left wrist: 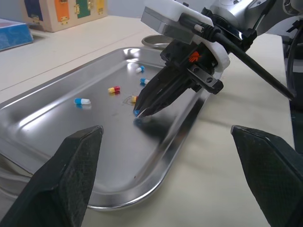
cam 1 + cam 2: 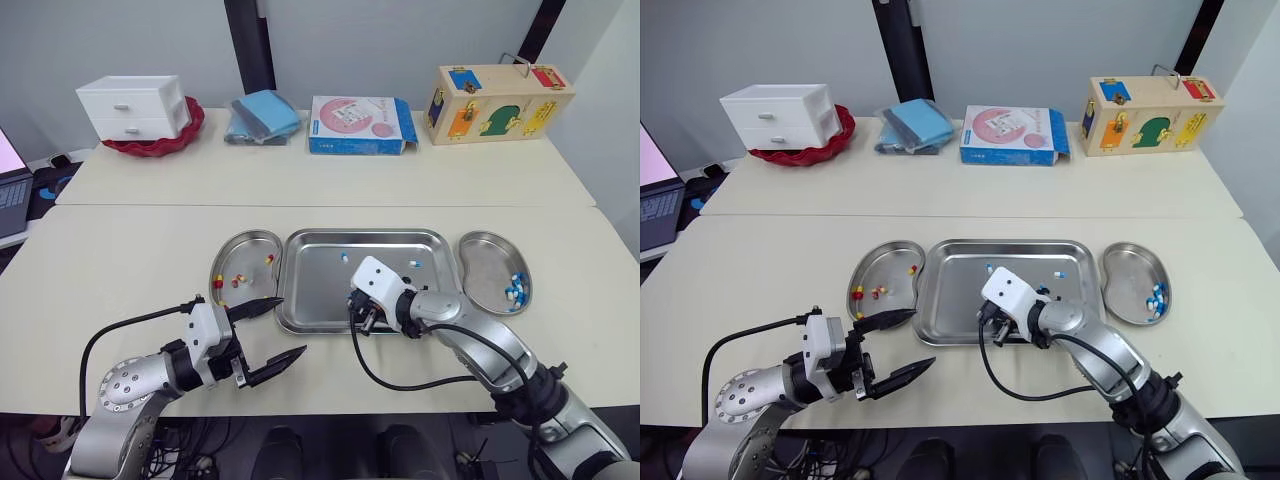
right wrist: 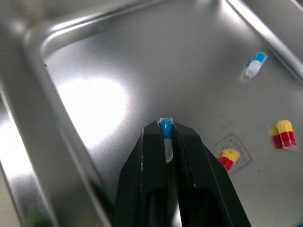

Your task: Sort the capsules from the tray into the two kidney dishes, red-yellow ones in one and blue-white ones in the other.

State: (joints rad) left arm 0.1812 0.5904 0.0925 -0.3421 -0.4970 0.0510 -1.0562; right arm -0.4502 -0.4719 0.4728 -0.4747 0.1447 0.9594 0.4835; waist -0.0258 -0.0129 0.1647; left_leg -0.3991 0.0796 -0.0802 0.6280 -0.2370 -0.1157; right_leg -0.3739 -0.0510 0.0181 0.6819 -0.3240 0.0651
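Right end effector (image 3: pixel 164 128): two slim black fingers clenched on a blue-white capsule (image 3: pixel 165 137). The capsule lies along the fingers, its blue end poking past the tips. The fingertips hang just above the floor of the tray (image 2: pixel 320 285), near the middle of the tray's front edge.

The tray is a shallow rectangle of shiny steel with rounded corners and a raised rim. Loose red-yellow capsules (image 3: pixel 283 134) and loose blue-white capsules (image 3: pixel 254 66) lie on its floor, small, glossy and two-toned.

Left end effector (image 2: pixel 268 337): released, its pointed black fingers spread wide and holding nothing. It hovers over the pale, matte counter (image 2: pixel 120 270), just in front of the tray's front left corner.

Just beside the tray's left side sits the left kidney dish (image 2: pixel 245 245), a curved steel bowl with a few sorted red-yellow capsules (image 2: pixel 238 280) inside. Just beside the tray's right side sits the matching right kidney dish (image 2: pixel 482 262), with a cluster of sorted blue-white capsules (image 2: pixel 516 288).
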